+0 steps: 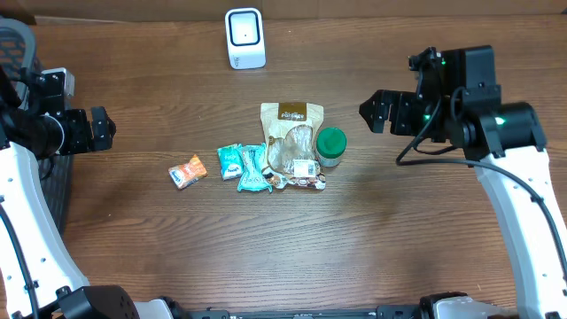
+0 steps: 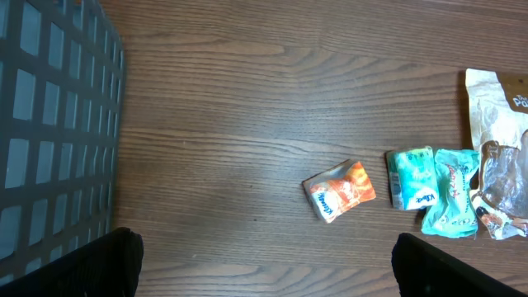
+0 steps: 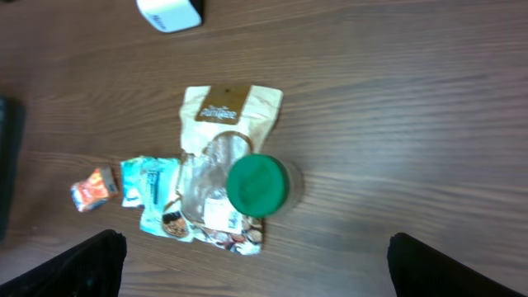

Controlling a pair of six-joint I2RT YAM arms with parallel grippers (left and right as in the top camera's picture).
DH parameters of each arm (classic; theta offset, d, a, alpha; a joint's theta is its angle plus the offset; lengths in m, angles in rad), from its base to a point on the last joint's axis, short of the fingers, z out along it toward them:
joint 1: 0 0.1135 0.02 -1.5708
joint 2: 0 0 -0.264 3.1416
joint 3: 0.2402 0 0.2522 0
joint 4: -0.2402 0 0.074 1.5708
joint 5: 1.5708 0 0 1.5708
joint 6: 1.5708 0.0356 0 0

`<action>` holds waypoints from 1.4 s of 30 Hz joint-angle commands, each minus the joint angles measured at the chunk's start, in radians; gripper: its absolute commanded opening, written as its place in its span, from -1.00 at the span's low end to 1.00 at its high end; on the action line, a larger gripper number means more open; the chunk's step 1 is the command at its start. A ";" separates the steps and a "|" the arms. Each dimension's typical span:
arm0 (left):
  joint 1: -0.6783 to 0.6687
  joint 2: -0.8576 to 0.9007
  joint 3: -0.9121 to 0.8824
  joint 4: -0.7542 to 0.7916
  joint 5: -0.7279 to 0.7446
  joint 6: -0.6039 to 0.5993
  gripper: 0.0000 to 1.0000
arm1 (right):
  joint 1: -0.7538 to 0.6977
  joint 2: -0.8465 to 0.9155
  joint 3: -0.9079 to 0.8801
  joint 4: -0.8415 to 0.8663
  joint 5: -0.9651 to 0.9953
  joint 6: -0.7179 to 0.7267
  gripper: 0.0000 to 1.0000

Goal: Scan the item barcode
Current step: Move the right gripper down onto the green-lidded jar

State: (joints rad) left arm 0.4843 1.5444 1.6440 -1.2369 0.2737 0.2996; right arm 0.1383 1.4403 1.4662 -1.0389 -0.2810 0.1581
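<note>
Closest to each wrist camera were the dark fingertips of its own pincer. The left pincer (image 2: 264,272) and the right pincer (image 3: 256,272) both stood fully spread and held nothing.

The task did not say which item to scan. All the candidates lay clustered mid-worktop, between the two arms.

- **Pouch:** The pouch (image 1: 291,142) lay flat. It looked light, soft and crinkly, with a clear window and a small white label near its lower end that may have carried the barcode. It would likely sag and slip if pinched at the middle, so the stiffer sealed top edge seemed the better hold.
- **Jar:** The jar (image 1: 331,144) touched the pouch's right side and stood upright under a green lid. It looked rigid and round, and its smooth wall could twist in the grip, so a hold across the body below the lid seemed safest.
- **Teal packets:** The two teal packets (image 1: 244,166) lay against the pouch's left side, one overlapping the other.
- **Orange packet:** The orange packet (image 1: 188,172) lay a little apart, further left. Like the teal ones it looked flimsy and low, and best nipped by a crimped end.

The white scanner (image 1: 244,37) stood at the far edge of the worktop (image 1: 399,230), well apart from the cluster. A dark mesh basket (image 2: 49,124) sat beyond the left arm.
</note>
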 commanded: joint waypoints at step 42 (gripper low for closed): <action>0.000 -0.028 0.023 0.000 0.012 0.026 0.99 | 0.229 0.463 0.027 0.116 0.195 0.553 0.72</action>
State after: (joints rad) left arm 0.4843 1.5444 1.6444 -1.2373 0.2741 0.2996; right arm 0.3626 1.8858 1.4681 -0.9279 -0.1055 0.6930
